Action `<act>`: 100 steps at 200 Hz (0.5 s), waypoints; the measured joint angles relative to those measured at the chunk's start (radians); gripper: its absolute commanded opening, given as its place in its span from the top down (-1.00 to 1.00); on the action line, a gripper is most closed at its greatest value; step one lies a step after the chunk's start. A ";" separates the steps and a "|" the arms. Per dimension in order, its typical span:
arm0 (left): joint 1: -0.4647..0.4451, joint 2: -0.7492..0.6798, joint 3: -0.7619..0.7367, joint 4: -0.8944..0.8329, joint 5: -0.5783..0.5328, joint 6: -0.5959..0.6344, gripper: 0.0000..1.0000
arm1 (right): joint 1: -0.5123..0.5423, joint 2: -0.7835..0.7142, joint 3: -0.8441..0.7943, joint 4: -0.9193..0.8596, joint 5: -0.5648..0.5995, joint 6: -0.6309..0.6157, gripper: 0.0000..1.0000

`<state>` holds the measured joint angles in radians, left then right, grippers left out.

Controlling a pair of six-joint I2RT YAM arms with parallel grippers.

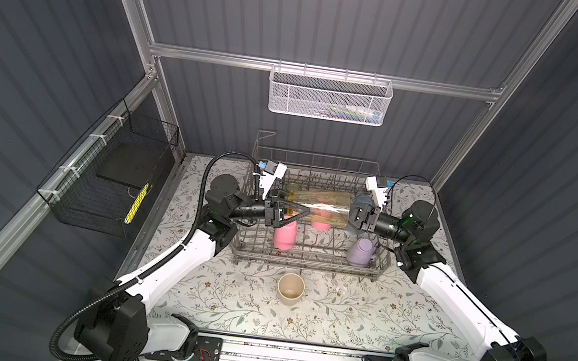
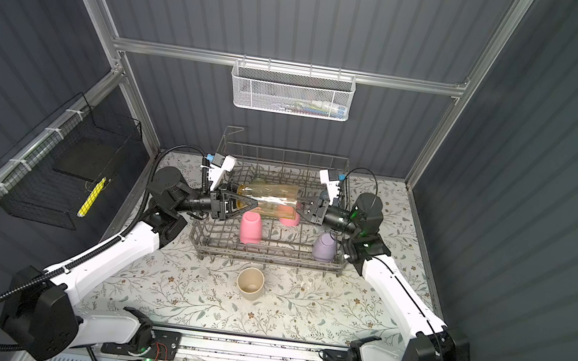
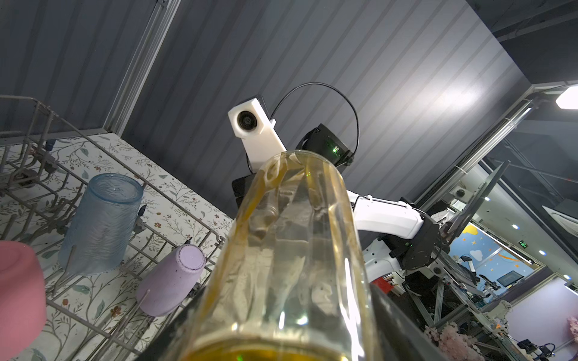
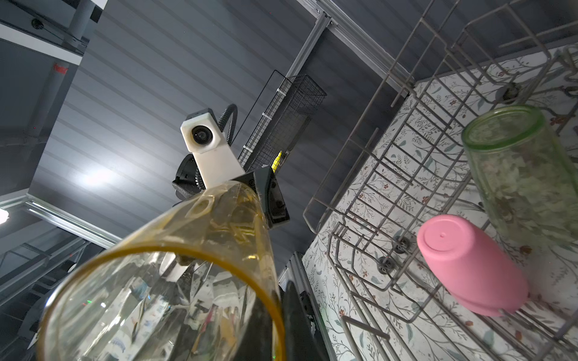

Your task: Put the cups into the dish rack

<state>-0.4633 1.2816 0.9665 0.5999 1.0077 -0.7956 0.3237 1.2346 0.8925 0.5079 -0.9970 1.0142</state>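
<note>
A see-through amber cup hangs sideways above the grey wire dish rack. My right gripper is shut on its rim, one finger inside the mouth. My left gripper straddles its base, fingers close against the glass; whether they press it does not show. Upside down in the rack stand two pink cups, a lilac cup, a grey-blue cup and a green cup. A beige cup stands upright on the table before the rack.
A white mesh basket hangs on the back rail. A black wire basket is fixed to the left wall. The rack's wire sides lie below both wrists.
</note>
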 measured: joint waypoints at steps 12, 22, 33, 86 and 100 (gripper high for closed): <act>0.000 0.000 0.000 0.000 0.001 0.000 -0.44 | 0.000 0.002 0.000 0.000 -0.003 0.000 1.00; 0.000 0.000 0.000 0.000 0.000 0.000 -0.50 | 0.000 0.005 0.000 0.002 -0.005 0.000 1.00; 0.000 0.000 0.000 -0.001 0.000 0.001 -0.57 | 0.000 0.008 0.000 0.006 -0.006 0.004 1.00; -0.004 0.010 0.000 -0.001 0.000 0.002 -0.52 | 0.005 0.026 0.000 0.028 -0.007 0.024 1.00; -0.006 0.014 0.001 0.000 0.000 0.002 -0.47 | 0.008 0.033 0.000 0.040 -0.008 0.030 1.00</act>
<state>-0.4690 1.2957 0.9672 0.5995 1.0080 -0.7937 0.3313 1.2675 0.8925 0.5480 -1.0050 1.0443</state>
